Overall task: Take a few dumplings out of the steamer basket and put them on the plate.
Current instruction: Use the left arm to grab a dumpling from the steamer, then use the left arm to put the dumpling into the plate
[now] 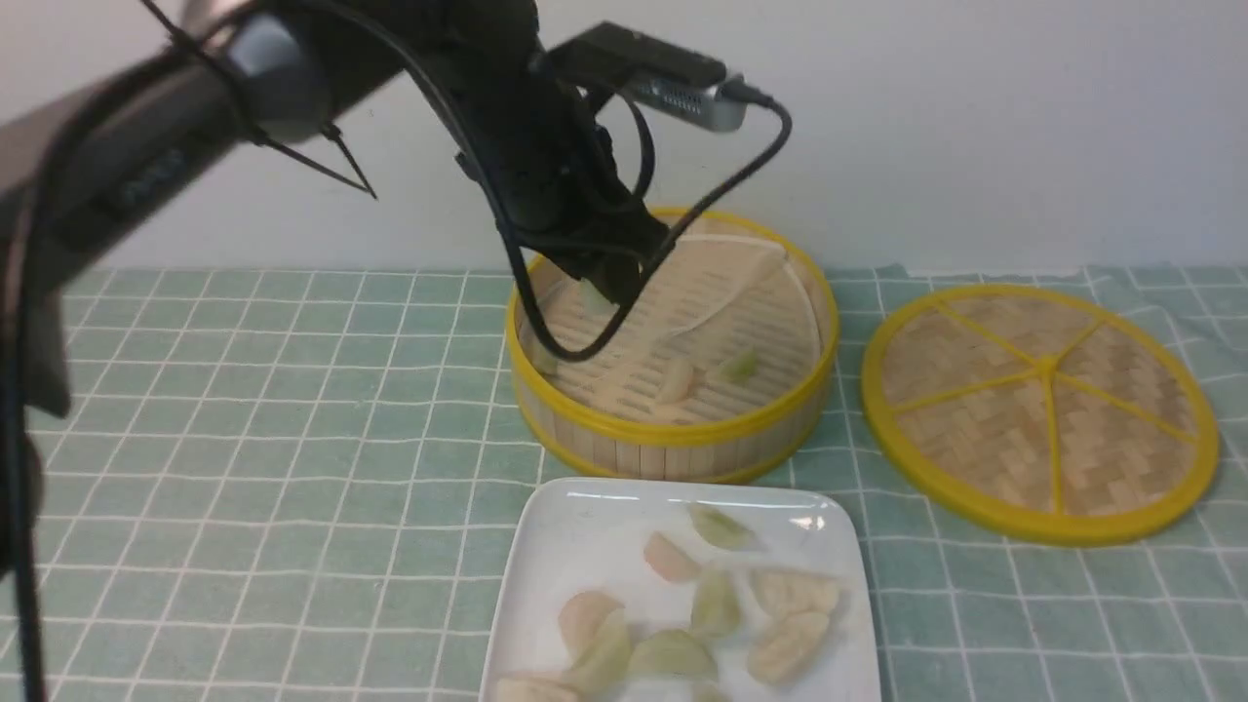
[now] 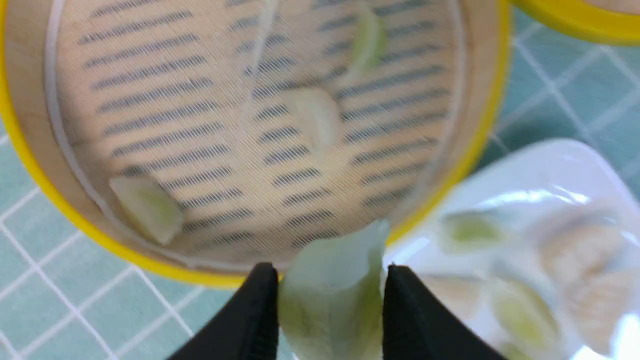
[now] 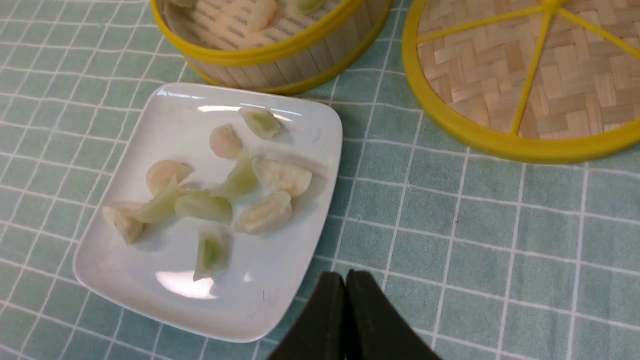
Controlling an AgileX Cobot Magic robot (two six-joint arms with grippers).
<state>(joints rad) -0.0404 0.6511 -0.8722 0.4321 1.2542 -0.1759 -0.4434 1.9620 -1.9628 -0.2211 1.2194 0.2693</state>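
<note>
Pinching translucent pale-green pleated dumpling (image 2: 332, 300) in left tool (image 2: 330, 271) over round yellow-rimmed bamboo steamer basket (image 2: 25, 125); may slip out, being slick, before reaching glossy white squarish plate (image 2: 550, 162). With right tool (image 3: 345, 280) closed, empty.

Robot test setup dressed as a dining setting.
A green checked cloth (image 1: 244, 439) is laid before a bare white wall (image 1: 1024, 127), under a cabled black robot arm (image 1: 526, 146).
</note>
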